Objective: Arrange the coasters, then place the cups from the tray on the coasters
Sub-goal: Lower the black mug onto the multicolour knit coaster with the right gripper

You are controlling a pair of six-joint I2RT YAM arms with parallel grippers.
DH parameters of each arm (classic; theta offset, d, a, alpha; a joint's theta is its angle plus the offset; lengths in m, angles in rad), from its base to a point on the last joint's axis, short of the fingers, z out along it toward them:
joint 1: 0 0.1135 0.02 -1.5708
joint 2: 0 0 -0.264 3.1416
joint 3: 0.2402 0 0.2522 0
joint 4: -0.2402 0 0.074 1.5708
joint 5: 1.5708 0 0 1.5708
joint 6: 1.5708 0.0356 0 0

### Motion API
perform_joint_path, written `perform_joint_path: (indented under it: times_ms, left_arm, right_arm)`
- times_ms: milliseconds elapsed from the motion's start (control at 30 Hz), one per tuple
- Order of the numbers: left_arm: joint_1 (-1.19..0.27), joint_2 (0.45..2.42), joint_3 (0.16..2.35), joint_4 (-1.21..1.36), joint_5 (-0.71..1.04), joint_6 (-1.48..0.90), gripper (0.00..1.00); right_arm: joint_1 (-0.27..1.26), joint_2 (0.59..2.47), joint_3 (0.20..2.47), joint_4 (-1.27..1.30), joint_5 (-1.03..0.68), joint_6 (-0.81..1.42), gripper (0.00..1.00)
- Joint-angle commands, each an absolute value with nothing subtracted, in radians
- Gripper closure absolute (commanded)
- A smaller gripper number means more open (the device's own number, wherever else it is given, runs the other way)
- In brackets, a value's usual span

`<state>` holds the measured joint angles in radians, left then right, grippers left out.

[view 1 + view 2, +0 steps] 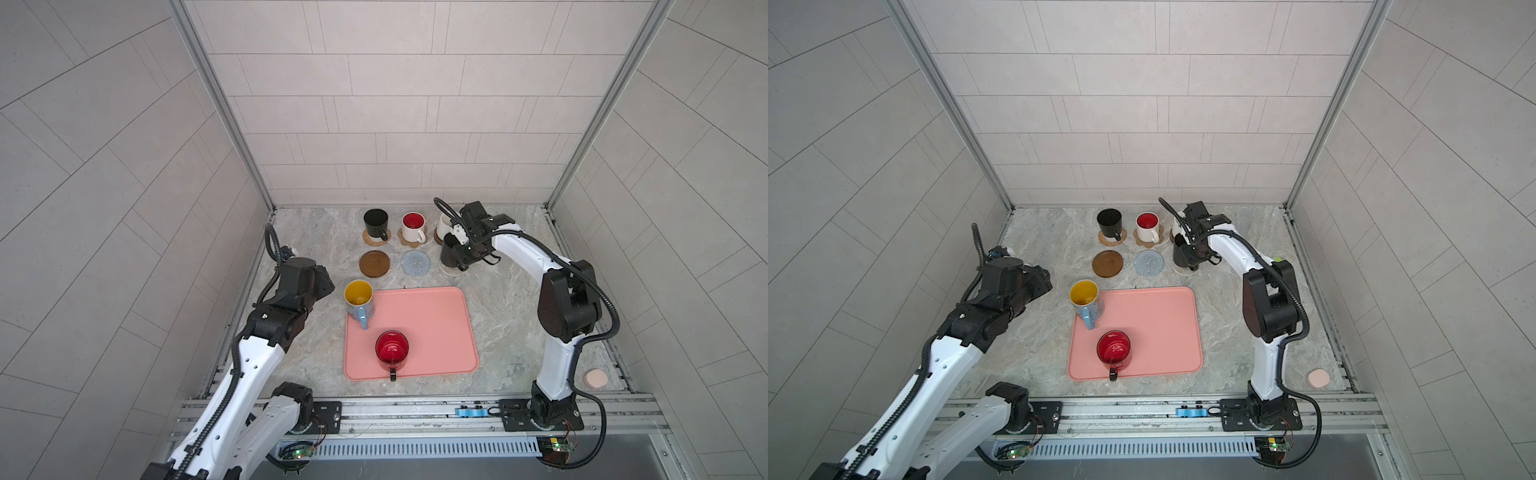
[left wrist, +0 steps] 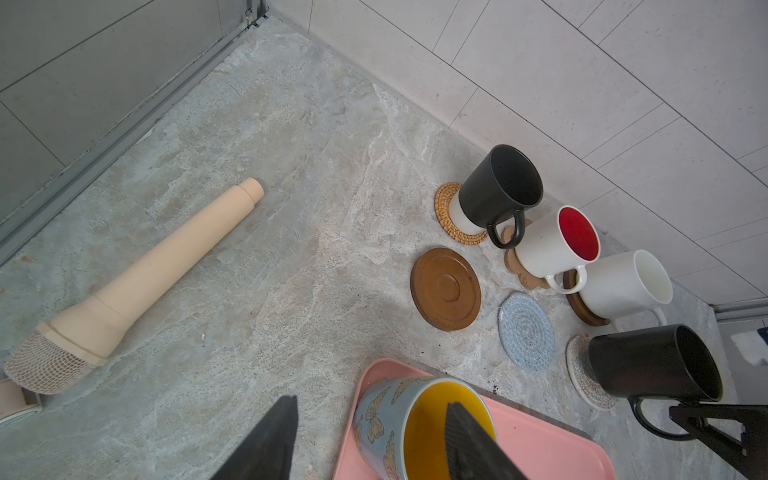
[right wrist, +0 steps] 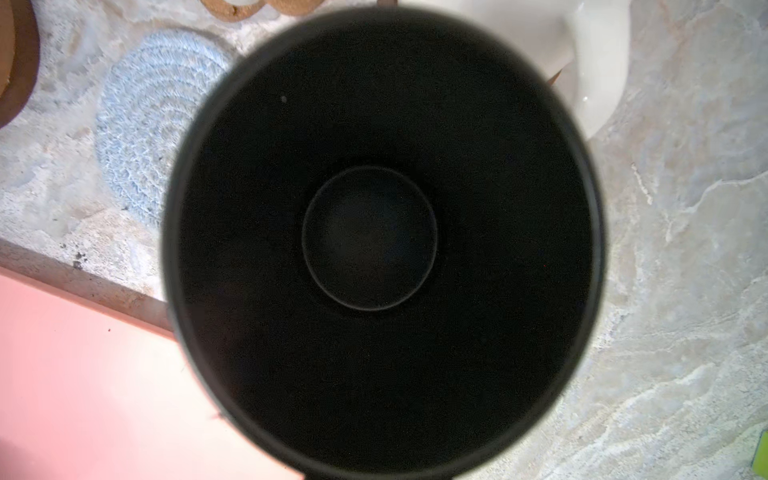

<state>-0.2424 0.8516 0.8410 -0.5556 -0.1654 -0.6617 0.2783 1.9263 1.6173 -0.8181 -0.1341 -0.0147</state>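
The black mug (image 3: 374,241) fills the right wrist view, sitting on the whitish crochet coaster (image 2: 579,374) (the right gripper (image 1: 468,261) is pinched tight on its handle). The left gripper (image 2: 372,402) holds its fingers apart in the air left of the light blue mug, at the pink tray's (image 1: 432,328) corner.

our left arm (image 1: 249,374) and right arm (image 1: 555,365) wear white shells over black joints; ribbed black cables (image 1: 614,316) trail along both, and black base plates (image 1: 513,411) carry silver screws.

The black mug (image 2: 648,365) hides most of the whitish coaster (image 2: 579,370).
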Motion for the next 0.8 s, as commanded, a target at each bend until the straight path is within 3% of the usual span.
perform_joint_path:
  times_ms: [0,767]
  left_arm:
    - [-0.238,0.838,0.828,-0.574,-0.195,-0.669,0.37]
    - [-0.236,0.860,0.835,-0.563,-0.187,-0.672,0.37]
  right_arm:
    - [0.267,1.919,1.643,-0.782,-0.131,-0.039,0.95]
    - [0.256,1.943,1.603,-0.764,-0.123,-0.054,0.95]
